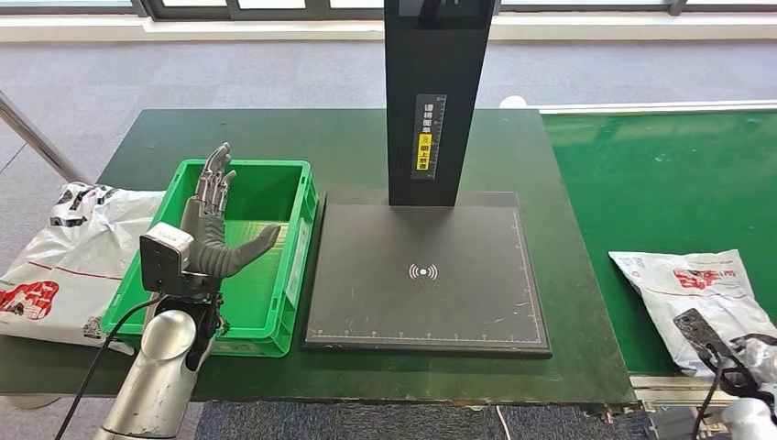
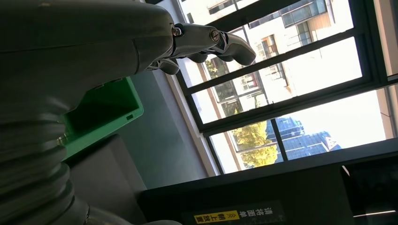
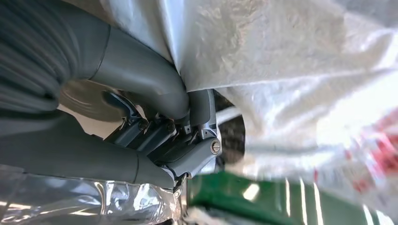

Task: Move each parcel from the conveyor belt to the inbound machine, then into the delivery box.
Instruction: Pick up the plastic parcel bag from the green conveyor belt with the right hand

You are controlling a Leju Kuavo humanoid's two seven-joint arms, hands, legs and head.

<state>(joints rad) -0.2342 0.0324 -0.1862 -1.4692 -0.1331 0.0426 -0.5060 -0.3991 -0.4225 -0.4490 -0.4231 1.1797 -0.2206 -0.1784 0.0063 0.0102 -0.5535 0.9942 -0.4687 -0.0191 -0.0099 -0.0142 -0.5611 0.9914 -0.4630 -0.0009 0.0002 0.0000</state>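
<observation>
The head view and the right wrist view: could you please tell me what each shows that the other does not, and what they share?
The head view alone shows the left hand raised with fingers spread above the green delivery box, the black inbound machine with its upright column, and a second white parcel beside the box. The right wrist view alone shows, close up, the right hand's thumb and fingers pressed against the parcel's plastic wrap. Both show the right hand at the white parcel with red print on the green conveyor belt.
</observation>
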